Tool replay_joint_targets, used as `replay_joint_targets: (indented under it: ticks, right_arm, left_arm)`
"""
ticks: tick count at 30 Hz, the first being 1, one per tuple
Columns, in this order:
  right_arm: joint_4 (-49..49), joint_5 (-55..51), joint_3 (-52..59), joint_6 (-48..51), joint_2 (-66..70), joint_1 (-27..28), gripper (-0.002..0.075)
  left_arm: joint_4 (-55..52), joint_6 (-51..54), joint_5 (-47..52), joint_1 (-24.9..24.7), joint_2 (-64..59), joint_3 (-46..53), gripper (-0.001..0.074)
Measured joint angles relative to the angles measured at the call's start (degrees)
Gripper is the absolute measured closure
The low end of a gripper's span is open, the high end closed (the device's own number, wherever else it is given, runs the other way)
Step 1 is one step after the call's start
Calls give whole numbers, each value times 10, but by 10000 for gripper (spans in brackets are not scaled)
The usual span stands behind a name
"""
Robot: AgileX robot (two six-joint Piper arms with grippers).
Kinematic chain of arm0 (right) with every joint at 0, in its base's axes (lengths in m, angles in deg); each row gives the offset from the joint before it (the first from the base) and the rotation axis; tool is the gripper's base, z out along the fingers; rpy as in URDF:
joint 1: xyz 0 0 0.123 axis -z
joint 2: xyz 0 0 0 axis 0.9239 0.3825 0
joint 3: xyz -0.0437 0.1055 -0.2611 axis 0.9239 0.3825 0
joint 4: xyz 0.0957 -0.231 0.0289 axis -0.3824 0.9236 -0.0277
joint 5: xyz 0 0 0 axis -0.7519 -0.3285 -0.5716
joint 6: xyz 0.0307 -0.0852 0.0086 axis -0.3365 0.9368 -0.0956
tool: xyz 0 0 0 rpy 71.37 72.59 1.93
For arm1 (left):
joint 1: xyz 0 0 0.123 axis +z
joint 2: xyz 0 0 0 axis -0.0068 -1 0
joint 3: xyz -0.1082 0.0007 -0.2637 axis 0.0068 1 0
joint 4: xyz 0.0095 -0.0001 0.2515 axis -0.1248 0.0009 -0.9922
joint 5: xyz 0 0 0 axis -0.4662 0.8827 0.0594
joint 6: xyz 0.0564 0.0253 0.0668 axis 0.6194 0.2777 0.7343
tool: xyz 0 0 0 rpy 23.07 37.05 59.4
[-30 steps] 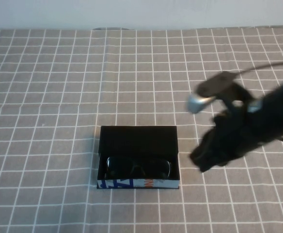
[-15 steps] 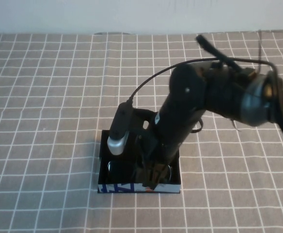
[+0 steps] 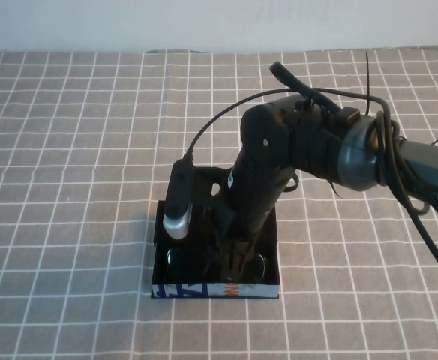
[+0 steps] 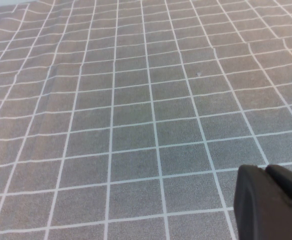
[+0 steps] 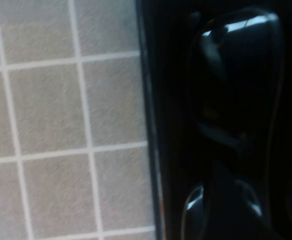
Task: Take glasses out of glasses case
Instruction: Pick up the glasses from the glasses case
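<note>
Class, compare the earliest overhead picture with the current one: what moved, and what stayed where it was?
The right gripper swung in from the table's right side and dropped into the open glasses case, over the glasses. No grasp is visible yet. The case and glasses kept their places. The left gripper hangs over bare cloth, outside the overhead view.

The right gripper (image 3: 238, 264) and its arm fill the glasses case (image 3: 215, 289) from above, blocking that approach. The left gripper (image 4: 271, 202) hangs over bare checked cloth (image 4: 136, 125).
</note>
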State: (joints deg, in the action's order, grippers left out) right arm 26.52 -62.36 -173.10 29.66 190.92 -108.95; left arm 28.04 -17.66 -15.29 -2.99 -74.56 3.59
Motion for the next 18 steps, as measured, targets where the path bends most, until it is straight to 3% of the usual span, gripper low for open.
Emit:
replay_joint_targets:
  ticks: [18]
  right_arm:
    - [-1, 8, 0, 2, 1, 0, 455]
  left_arm:
    - [0, 0, 0, 0, 0, 0, 739]
